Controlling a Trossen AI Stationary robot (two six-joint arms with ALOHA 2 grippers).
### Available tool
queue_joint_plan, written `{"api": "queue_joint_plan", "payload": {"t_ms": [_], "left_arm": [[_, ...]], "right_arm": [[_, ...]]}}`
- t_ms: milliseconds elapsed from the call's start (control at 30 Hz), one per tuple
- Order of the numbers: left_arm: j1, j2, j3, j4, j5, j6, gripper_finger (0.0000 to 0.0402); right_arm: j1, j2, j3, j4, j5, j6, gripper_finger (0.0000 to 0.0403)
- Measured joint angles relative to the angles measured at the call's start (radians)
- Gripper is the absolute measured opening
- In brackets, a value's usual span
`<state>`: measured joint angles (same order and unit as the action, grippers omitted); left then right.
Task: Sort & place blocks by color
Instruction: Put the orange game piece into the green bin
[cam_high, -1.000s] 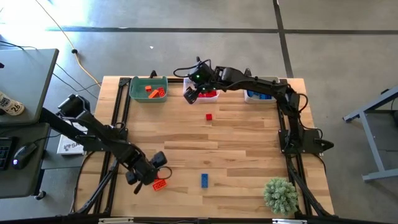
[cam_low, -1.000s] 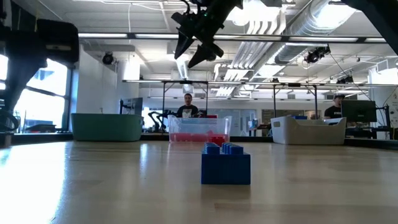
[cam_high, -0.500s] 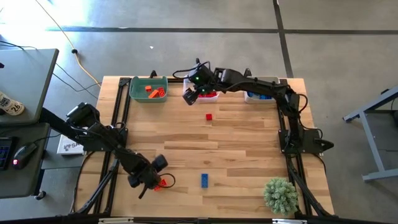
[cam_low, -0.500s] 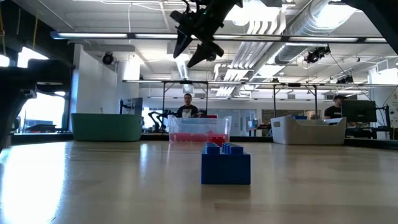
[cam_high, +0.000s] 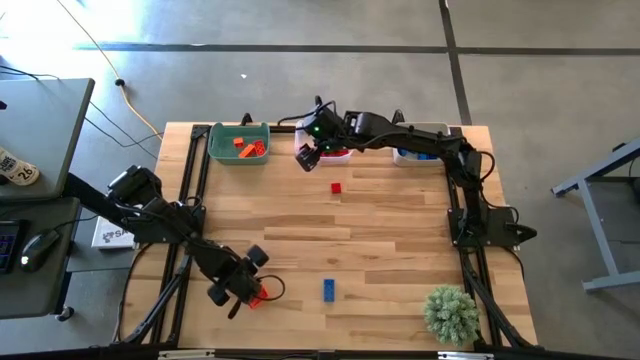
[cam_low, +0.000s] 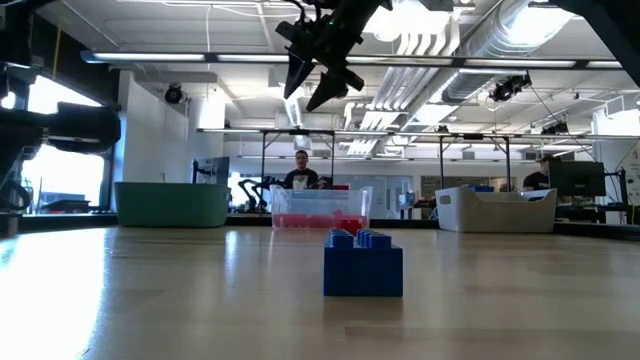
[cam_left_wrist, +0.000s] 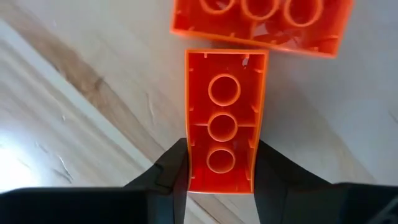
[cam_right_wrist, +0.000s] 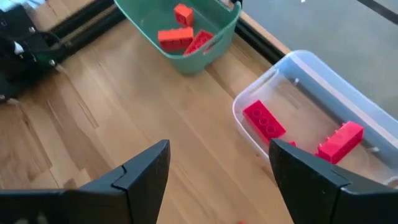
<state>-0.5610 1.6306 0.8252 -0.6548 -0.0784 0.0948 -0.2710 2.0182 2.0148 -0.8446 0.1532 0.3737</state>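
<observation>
At the lower left of the high view: the left gripper (cam_high: 254, 291) is down at the table, its fingers clamped on an orange block (cam_left_wrist: 224, 121).
Held block: oblong, seen from its hollow underside in the left wrist view, pinched at its near end between the two dark fingers (cam_left_wrist: 171, 171).
Second orange block (cam_left_wrist: 261, 22): lies crosswise just past the far end of the held one, at the upper edge of the left wrist view; whether the two touch cannot be told.
Right gripper (cam_high: 308, 152): at the upper centre of the high view, raised above the table, fingers apart and holding nothing.
Green bin (cam_high: 213, 150): upper left of the table, with orange blocks (cam_high: 248, 147) inside.
Clear bin (cam_right_wrist: 245, 102): upper centre, beside the right gripper, holding red blocks (cam_right_wrist: 264, 121).
Grey bin (cam_high: 440, 130): upper right, blue pieces inside.
Loose red block (cam_high: 336, 187): on bare wood below the clear bin, centre of the high view.
Loose blue block (cam_high: 329, 290): lower centre of the table, well apart from the left gripper; it fills the middle of the low view.
Plant (cam_high: 451, 313): lower right corner of the table.
</observation>
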Motion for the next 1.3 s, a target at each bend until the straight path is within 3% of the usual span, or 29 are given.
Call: {"api": "queue_joint_plan", "payload": {"t_ms": [267,800,1033,1300], "left_arm": [[0.054,-0.016,-0.003,-0.046,-0.005,-0.057,0.0105],[0.249,-0.189,-0.004,-0.183,-0.149,-0.066,0.0105],[0.394,-0.277,-0.003,-0.226,-0.274,-0.060,0.0105],[0.646,-0.347,-0.002,-0.216,-0.385,0.053,0.0105]], "right_arm": [[0.007,0.000,0.000,-0.072,0.005,0.011,0.0259],[0.077,0.000,0.000,-0.229,0.047,0.009,0.0259],[0.105,0.000,0.000,-0.336,0.099,-0.015,0.0259],[0.111,0.000,0.000,-0.450,0.104,-0.015,0.0259]]}}
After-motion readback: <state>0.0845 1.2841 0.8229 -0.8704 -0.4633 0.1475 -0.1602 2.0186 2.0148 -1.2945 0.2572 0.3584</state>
